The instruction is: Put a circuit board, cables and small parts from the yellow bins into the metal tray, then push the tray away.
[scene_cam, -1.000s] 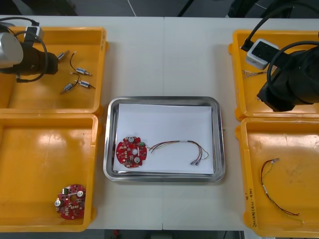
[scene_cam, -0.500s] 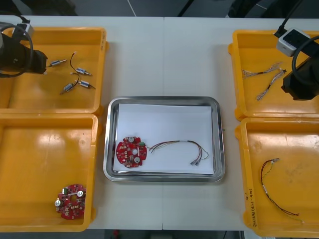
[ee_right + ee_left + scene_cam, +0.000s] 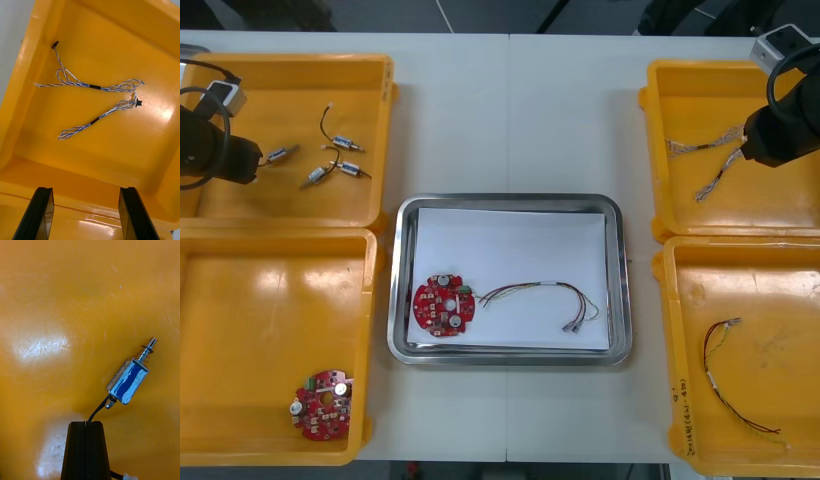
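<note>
Circuit board (image 3: 443,305) and one cable (image 3: 552,286) sit in the metal tray (image 3: 621,280), so I'd carry the small metal part (image 3: 128,381) from the far left bin (image 3: 290,205) slowly, left gripper (image 3: 86,423) fingers clamped on its lead, right gripper (image 3: 86,213) spread over twisted cables (image 3: 95,87).

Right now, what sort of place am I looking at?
Likely an electronics kitting bench: yellow bins of parts flank a metal tray holding a red circuit board. The left gripper grips a small metal part; the right gripper hovers open over twisted cables.
</note>
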You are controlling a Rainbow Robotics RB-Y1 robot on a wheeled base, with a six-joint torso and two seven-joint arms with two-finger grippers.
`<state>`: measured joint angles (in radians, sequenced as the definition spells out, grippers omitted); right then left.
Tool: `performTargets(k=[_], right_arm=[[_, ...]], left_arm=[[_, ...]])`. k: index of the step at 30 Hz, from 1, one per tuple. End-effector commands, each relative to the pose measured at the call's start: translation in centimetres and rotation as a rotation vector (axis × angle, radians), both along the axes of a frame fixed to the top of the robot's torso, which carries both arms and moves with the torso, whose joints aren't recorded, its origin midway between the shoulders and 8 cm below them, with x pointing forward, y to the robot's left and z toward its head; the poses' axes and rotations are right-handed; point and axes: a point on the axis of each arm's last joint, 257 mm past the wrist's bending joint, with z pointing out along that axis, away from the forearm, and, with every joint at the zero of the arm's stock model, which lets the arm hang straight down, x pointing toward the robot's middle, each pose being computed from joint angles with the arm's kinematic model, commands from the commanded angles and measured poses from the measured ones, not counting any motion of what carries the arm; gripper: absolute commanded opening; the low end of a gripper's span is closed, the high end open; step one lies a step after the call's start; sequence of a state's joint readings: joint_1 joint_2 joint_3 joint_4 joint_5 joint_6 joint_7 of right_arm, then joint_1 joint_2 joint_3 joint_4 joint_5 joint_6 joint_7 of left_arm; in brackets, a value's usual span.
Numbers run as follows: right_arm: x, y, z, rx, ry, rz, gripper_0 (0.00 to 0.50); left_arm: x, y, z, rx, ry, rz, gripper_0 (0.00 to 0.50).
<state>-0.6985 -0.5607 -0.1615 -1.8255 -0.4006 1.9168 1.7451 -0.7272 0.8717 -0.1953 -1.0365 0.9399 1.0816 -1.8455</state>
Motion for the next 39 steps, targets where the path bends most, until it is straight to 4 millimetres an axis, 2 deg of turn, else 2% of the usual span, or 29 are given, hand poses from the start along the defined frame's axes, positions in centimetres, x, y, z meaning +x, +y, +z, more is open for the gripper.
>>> performTargets(k=[1, 4, 5, 6, 7, 8, 9, 15, 19, 23, 28, 39], right_arm=[[1.1, 0.3, 2.0, 0.092, -0.036, -0.091, 0.500], [1.8, 0.2, 2.2, 0.151, -0.020, -0.161, 0.500], [2.1, 0.2, 2.2, 0.175, -0.011, -0.188, 0.500], [2.4, 0.2, 2.1, 0.199, 0.003, -0.219, 0.500], [2.6, 0.2, 2.2, 0.210, 0.005, -0.233, 0.500], [2.9, 0.2, 2.2, 0.232, 0.017, -0.261, 0.500], [3.2, 0.4, 2.2, 0.255, 0.026, -0.290, 0.500], [4.1, 0.7, 2.0, 0.368, 0.066, -0.436, 0.500], [4.2, 0.2, 1.6, 0.436, 0.086, -0.533, 0.500], [4.2, 0.0, 0.8, 0.520, 0.118, -0.657, 0.500], [5.4, 0.0, 0.4, 0.604, 0.112, -0.780, 0.500], [8.6, -1.1, -0.6, 0.652, 0.039, -0.835, 0.500]], left_arm=[[-0.2, 2.2, 2.9, 0.061, -0.041, -0.043, 0.000], [-0.1, 2.0, 2.9, 0.047, -0.043, -0.044, 0.003], [-0.1, 1.9, 3.1, 0.040, -0.046, -0.043, 0.021], [-0.2, 1.9, 3.0, 0.038, -0.044, -0.045, 0.216], [-0.1, 2.0, 3.1, 0.040, -0.046, -0.044, 0.336], [-0.2, 2.0, 3.1, 0.040, -0.045, -0.046, 0.481], [-0.2, 1.9, 3.2, 0.038, -0.046, -0.048, 0.500], [-0.3, 2.1, 3.3, 0.043, -0.043, -0.049, 0.500], [-0.7, 2.6, 3.6, 0.041, -0.029, -0.048, 0.500], [-1.4, 2.8, 4.7, 0.029, -0.017, -0.054, 0.500], [-2.3, 2.9, 6.1, 0.042, 0.004, -0.072, 0.500], [-3.5, 1.2, 8.8, 0.118, 0.046, -0.162, 0.500]])
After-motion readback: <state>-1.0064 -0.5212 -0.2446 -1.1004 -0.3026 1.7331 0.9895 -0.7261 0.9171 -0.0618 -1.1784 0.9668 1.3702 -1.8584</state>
